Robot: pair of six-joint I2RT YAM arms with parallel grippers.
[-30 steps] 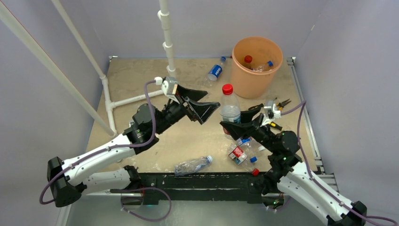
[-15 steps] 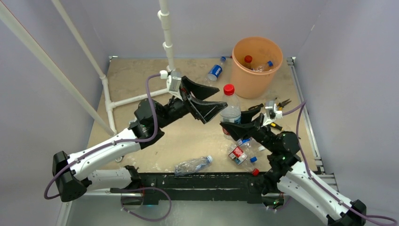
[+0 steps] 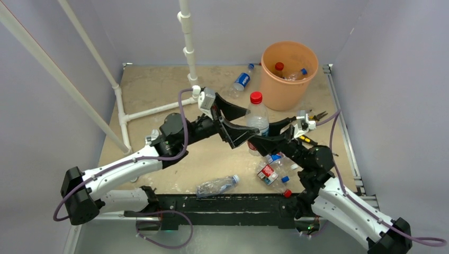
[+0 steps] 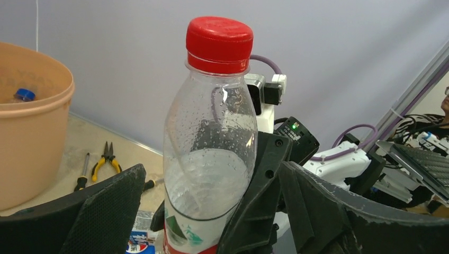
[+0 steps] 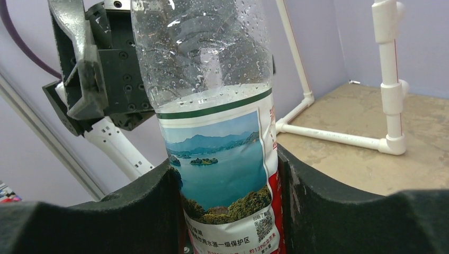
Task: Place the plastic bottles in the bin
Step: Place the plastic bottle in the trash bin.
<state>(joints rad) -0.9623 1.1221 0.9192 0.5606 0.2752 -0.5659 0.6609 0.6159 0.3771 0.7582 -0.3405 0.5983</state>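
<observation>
Closest to the arm bases, a clear bottle [image 3: 217,185] lies on its side near the front edge of the counter [image 3: 153,90]. A little to its right, a small heap of bottles [image 3: 272,172] sits under the right arm.

Further in, about mid-counter, the right tool [image 3: 266,138] pinches a red-capped bottle [image 3: 257,115] and holds it upright. Both pads press against the lake-picture label on its lower half. The bottle is empty but for droplets on the inside above the label. Its base is well clear of the counter.

The left tool [image 3: 246,120] reaches in from the left with its jaws spread wide, one finger on each side of that same bottle. The finger on the bin side stands clearly apart from it.

Past them, by the right edge, lie yellow-handled pliers [image 3: 317,115]. At the back, a blue-labelled bottle [image 3: 242,80] lies on its side just left of the bin [image 3: 280,92]. The bin stands near the far right corner and has at least two bottles inside, one with a red cap [image 3: 279,66] and one with a blue cap [image 3: 303,71]. A white pipe frame [image 3: 188,47] rises at the far left-centre.
</observation>
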